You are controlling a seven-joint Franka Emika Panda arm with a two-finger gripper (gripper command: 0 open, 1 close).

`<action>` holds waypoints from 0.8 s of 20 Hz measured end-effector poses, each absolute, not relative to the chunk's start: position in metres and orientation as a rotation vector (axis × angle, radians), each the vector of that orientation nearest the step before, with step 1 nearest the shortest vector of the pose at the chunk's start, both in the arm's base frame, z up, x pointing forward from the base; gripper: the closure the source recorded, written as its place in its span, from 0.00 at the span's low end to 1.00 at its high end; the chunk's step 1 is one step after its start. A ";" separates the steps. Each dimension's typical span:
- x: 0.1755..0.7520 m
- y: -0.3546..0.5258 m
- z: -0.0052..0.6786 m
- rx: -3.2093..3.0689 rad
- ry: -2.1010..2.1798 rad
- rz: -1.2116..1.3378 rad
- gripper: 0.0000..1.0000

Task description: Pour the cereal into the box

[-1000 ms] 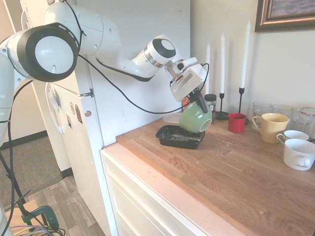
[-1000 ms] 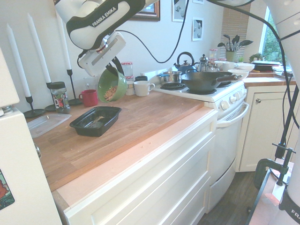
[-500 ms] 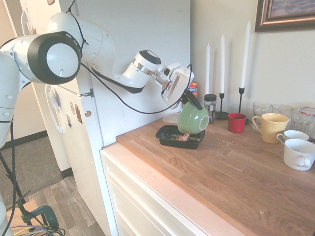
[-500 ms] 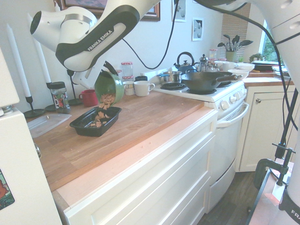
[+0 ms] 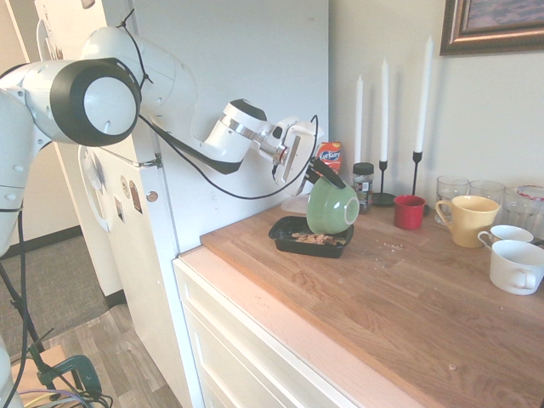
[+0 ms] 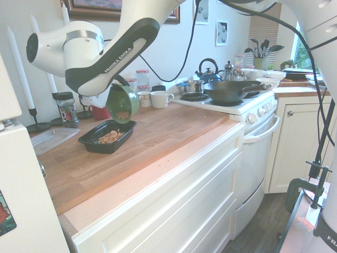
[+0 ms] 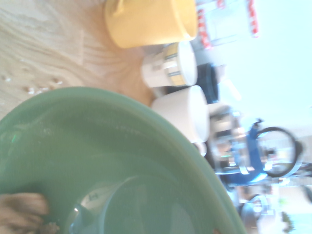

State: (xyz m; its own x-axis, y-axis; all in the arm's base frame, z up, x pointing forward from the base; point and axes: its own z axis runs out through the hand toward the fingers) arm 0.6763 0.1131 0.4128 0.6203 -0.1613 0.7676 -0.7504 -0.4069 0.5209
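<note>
Cereal lies in the black box at the frame's centre in the first exterior view, under the tipped green bowl, whose rim the gripper clamps with closed fingers. Pouring looks nearly done; a second ago the box was almost bare.

Second exterior view, left of centre: flakes now heap in the box, with a few in the bowl. A steeper tilt should clear them.

Wrist view: the bowl's inside is mostly bare, with a brown clump at lower left.

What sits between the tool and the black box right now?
The tilted green bowl, gripped at its rim by the tool, hangs over the box where cereal already lies. Both exterior views show it.
</note>
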 end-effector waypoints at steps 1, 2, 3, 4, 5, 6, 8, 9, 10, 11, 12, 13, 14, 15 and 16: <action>0.674 0.117 0.412 1.888 -0.711 0.803 1.00; 0.672 0.120 0.410 1.867 -0.695 0.814 1.00; 0.669 0.125 0.408 1.845 -0.678 0.828 1.00; 0.664 0.131 0.406 1.819 -0.660 0.844 1.00; 0.658 0.138 0.402 1.793 -0.647 0.855 1.00; 0.651 0.145 0.399 1.774 -0.635 0.861 1.00; 0.638 0.159 0.397 1.754 -0.612 0.875 1.00; 0.634 0.164 0.397 1.743 -0.597 0.885 1.00; 0.633 0.167 0.398 1.727 -0.581 0.898 1.00; 0.632 0.167 0.397 1.714 -0.568 0.905 1.00; 0.631 0.167 0.395 1.704 -0.557 0.907 1.00; 0.630 0.167 0.393 1.698 -0.550 0.907 1.00; 0.629 0.167 0.391 1.695 -0.544 0.907 1.00; 0.628 0.168 0.389 1.694 -0.539 0.906 1.00; 0.627 0.169 0.389 1.695 -0.537 0.907 1.00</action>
